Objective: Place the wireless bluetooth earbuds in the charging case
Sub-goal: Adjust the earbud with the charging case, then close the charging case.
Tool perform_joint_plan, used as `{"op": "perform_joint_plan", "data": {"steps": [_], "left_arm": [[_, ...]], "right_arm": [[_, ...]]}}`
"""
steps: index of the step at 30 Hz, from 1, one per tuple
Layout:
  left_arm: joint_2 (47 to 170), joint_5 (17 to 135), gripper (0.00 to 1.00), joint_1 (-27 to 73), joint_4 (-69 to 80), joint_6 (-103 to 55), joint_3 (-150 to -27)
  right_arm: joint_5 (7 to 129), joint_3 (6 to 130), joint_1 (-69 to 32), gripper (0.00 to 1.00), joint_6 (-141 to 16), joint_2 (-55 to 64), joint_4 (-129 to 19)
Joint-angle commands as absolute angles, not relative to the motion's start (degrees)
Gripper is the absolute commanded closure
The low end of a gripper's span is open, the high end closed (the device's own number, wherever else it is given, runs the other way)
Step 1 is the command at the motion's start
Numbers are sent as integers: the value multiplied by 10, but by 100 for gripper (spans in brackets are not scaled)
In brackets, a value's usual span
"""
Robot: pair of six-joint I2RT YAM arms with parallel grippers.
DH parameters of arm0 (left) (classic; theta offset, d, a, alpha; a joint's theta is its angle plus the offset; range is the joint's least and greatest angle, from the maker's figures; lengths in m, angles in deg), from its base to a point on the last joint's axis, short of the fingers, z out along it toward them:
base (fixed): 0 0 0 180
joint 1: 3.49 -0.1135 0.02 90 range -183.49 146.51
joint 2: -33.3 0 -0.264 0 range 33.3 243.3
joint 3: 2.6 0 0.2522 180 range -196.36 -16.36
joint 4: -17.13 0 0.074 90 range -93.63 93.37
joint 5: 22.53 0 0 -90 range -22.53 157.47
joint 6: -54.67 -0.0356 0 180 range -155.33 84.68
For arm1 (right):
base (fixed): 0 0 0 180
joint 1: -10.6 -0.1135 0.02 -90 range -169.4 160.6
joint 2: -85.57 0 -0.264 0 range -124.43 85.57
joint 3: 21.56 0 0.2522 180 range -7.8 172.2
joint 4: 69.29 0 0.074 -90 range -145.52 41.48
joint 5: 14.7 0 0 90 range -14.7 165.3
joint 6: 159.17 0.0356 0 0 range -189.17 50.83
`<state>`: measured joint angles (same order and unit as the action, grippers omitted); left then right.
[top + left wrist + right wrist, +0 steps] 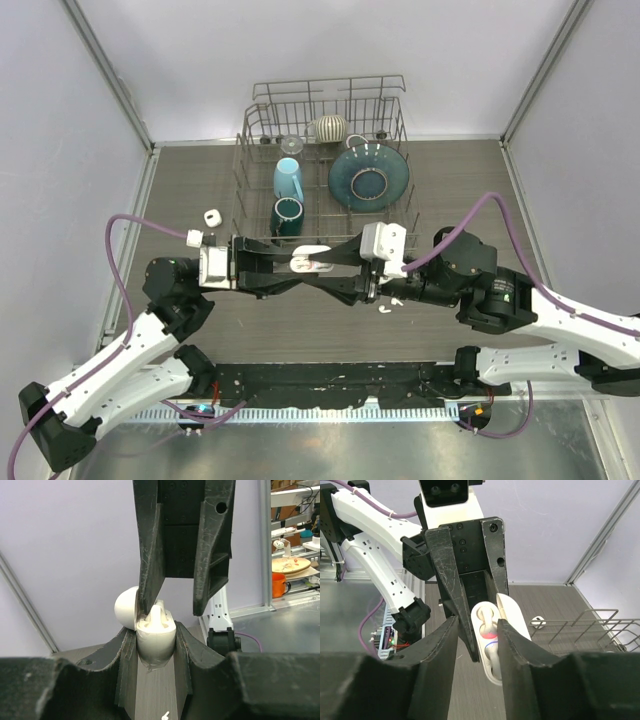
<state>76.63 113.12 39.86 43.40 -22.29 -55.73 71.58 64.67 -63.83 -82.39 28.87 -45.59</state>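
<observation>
The white charging case [156,640] hangs above the table with its lid [125,608] open, and my left gripper [292,265] is shut on its body. One of the wireless bluetooth earbuds [490,636] lies in the case, its stem [158,614] poking out. My right gripper [477,630] faces the left one with its jaws open around the case top. Its fingers [149,560] come down from above in the left wrist view, one tip beside the earbud. Another earbud [385,307] lies loose on the table under the right wrist and shows as a speck [165,714] below the case.
A wire dish rack [243,150] stands at the back with a blue mug [288,180], a dark teal mug [287,215] and a teal plate [368,177]. A small white piece [212,217] lies on the table left of the rack. Walls close the table on both sides.
</observation>
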Motion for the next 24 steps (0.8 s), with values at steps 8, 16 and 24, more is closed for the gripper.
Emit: {"op": "perform_joint_plan", "data": {"steps": [8, 16, 24], "left_arm": [[742, 1133, 100, 402, 445, -250, -574], [738, 1133, 100, 401, 430, -259, -576], [743, 1148, 100, 401, 436, -254, -578]], "right_arm": [[726, 619, -635, 49, -806, 363, -512], [801, 578, -635, 49, -790, 414, -589], [941, 602, -635, 49, -746, 358, -598]]}}
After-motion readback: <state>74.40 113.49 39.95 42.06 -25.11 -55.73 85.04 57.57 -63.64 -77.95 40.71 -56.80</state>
